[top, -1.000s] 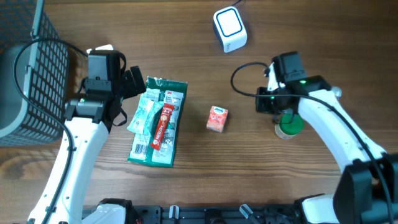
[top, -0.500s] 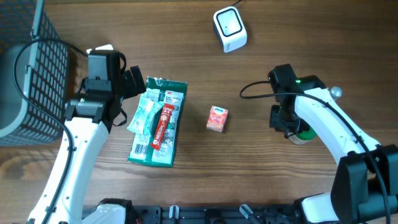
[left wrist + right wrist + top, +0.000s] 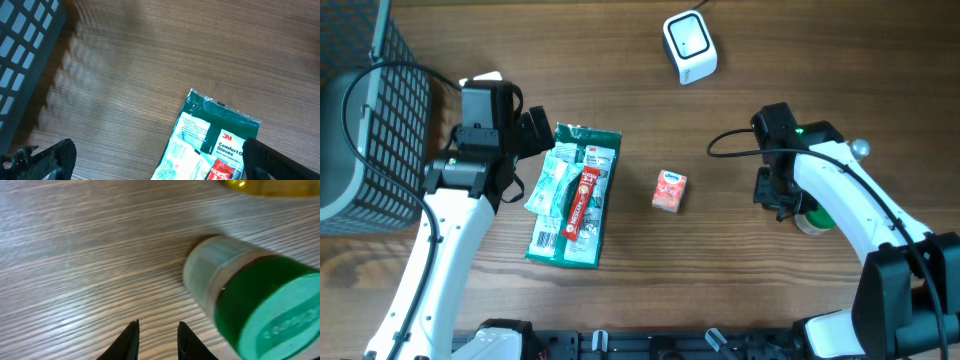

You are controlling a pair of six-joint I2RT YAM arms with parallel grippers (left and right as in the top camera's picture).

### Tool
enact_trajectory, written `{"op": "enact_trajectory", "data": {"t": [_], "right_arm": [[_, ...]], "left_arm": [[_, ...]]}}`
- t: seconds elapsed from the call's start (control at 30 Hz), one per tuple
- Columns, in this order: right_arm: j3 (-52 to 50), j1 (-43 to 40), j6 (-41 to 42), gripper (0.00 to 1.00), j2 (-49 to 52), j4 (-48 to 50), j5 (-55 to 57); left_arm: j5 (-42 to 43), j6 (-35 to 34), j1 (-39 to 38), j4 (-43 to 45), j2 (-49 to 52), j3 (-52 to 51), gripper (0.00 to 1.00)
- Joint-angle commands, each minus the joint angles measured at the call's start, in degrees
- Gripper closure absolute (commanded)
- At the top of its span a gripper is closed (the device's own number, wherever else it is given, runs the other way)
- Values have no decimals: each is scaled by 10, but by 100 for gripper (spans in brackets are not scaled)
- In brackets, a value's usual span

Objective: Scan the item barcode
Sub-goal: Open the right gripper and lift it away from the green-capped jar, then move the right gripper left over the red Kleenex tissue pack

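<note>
Close under the right wrist camera: right pincer point(image 3: 157, 339) is only a crack apart, nothing between the tips, bare wooden surface point(image 3: 75, 255) below it. Just beyond and off to one side sits the small round clear jar point(image 3: 215, 282) with a green plastic lid point(image 3: 277, 315). I take that as the item to scan. It's near the pincer, not touching. From overhead it looks upright, lid up.

I expect it to be light, rigid and smooth-walled, so slippery and prone to twist in a two-finger pinch. If it's glass, a drop matters. I'd spread wider than the body, take it across the wall just under the lid, and keep the label side uncovered. No barcode visible from here.

Further left: small red carton point(image 3: 670, 190), then flat green glove packet point(image 3: 575, 195). Left pincer point(image 3: 159, 157) hangs over the packet's top end, spread wide, empty.

Far edge: white box scanner point(image 3: 688, 45), well apart from the jar.
</note>
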Motion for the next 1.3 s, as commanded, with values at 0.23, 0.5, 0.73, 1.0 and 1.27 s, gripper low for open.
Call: {"op": "enact_trajectory", "data": {"t": [0.23, 0.5, 0.73, 1.0, 1.27], "right_arm": [[-24, -4, 16, 69, 7, -10, 86], [-26, -54, 71, 70, 6, -23, 101], [48, -54, -27, 77, 6, 56, -200], [17, -10, 71, 87, 7, 231, -444], [-31, 120, 173, 90, 7, 313, -321]], "left_arm": [[-3, -9, 2, 2, -2, 7, 0], [-3, -9, 2, 2, -2, 7, 0], [-3, -9, 2, 2, -2, 7, 0], [-3, -9, 2, 2, -2, 7, 0], [-3, -9, 2, 2, -2, 7, 0]]}}
